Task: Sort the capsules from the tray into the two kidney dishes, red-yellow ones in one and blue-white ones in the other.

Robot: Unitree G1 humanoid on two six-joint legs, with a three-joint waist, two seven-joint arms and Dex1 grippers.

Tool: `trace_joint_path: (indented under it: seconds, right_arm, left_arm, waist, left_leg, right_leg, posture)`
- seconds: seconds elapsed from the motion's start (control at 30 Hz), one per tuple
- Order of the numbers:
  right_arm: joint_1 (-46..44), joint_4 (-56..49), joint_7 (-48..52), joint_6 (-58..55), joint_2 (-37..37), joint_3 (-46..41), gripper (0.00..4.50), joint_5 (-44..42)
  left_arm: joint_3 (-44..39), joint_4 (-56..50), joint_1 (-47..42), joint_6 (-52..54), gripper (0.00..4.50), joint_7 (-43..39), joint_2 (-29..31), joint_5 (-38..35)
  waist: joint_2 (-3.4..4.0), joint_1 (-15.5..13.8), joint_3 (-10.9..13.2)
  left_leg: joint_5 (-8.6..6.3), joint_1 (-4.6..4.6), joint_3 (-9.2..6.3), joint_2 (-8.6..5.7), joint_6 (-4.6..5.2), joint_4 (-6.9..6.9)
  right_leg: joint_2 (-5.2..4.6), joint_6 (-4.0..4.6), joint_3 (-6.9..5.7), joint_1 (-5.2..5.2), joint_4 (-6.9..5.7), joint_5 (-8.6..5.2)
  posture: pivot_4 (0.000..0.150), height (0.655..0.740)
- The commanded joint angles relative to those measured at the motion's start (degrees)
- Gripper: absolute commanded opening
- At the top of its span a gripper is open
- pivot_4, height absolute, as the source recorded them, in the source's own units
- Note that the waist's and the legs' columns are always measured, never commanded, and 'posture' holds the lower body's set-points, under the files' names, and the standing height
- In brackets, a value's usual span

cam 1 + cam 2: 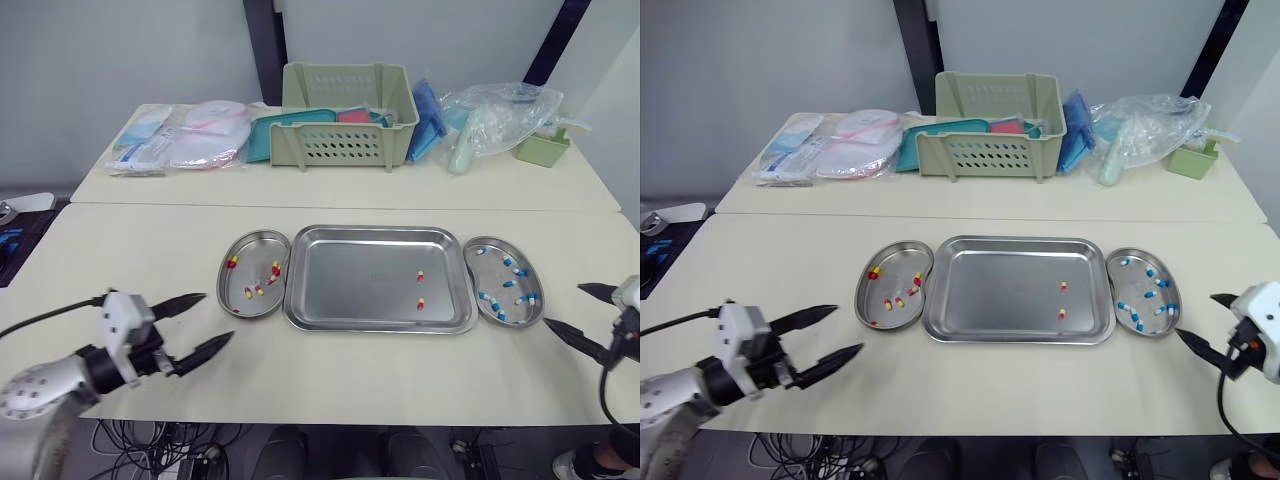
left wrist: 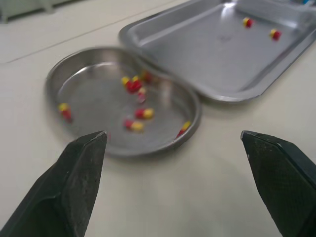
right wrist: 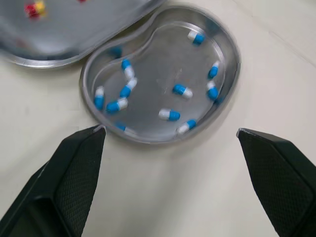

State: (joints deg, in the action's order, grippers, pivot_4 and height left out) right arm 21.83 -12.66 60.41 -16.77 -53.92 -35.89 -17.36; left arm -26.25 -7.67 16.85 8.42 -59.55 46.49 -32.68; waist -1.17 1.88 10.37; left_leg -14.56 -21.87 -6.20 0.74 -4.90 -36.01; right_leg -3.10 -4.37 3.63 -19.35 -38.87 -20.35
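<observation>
Left claw (image 1: 218,316): released, black fingers (image 2: 84,187) spread wide, empty; over the near left part of the counter (image 1: 150,250), near the left dish, not touching it.

Right claw (image 1: 563,306): released, fingers wide apart, empty; at the near right edge of the counter, just beside the right dish, clear of its rim.

Left dish (image 1: 250,252): kidney-shaped, steel, set against the left side of the tray. Contents: several red-yellow capsules (image 1: 275,270), scattered, most toward the tray side.

Tray (image 1: 350,280): rectangular, steel, mid-counter between the two dishes. Contents: two remaining capsules (image 1: 420,276), red-yellow, right of centre, one nearer than the other, close together but apart.

Right dish (image 1: 490,272): kidney-shaped, steel, against the right side of the tray. Contents: several blue-white capsules (image 1: 507,262), spread over the floor of the dish.

Back counter (image 1: 330,185), beyond a seam: flat sealed packets (image 1: 180,140) at left; pale green slotted basket (image 1: 345,115) at centre, teal and blue items in and beside it; crumpled clear plastic bag (image 1: 500,115) at right; small green holder (image 1: 543,148) at far right.
</observation>
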Motion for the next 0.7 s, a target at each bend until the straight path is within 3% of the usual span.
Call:
trace_joint_path:
  seconds: [0.03,0.27,0.7]
  right_arm:
    - [2.4,5.2,7.0,6.2,-2.5,-4.4,4.49,-0.1]
    - [3.3,12.4,12.6,10.5,-4.9,-6.3,4.49,-0.4]
    - [4.4,9.0,11.8,10.9,-2.8,-5.8,4.49,-0.8]
  left_arm:
    - [-6.0,8.1,1.0,-2.7,4.5,-3.3,3.2,1.8]
    - [-9.9,21.2,3.7,-7.3,4.5,-5.8,4.9,5.8]
    - [-10.3,22.3,5.2,-7.8,4.5,-6.8,4.0,5.7]
  waist:
    - [0.0,0.0,0.0]
    - [-0.04,0.3,0.1]
    - [-0.07,0.0,0.1]
  left_leg:
    - [0.0,0.0,0.01,0.0,0.0,0.0]
    - [0.0,0.04,0.07,0.02,0.0,0.02]
    - [-0.01,0.01,0.05,0.02,-0.01,0.01]
  right_leg:
    - [0.0,0.0,0.0,0.0,0.01,0.0]
    - [-0.01,0.0,0.05,0.0,0.0,0.0]
    - [-0.02,0.0,0.04,0.01,0.0,0.0]
  posture:
    - [0.15,0.74]
    - [0.15,0.74]
    - [0.15,0.74]
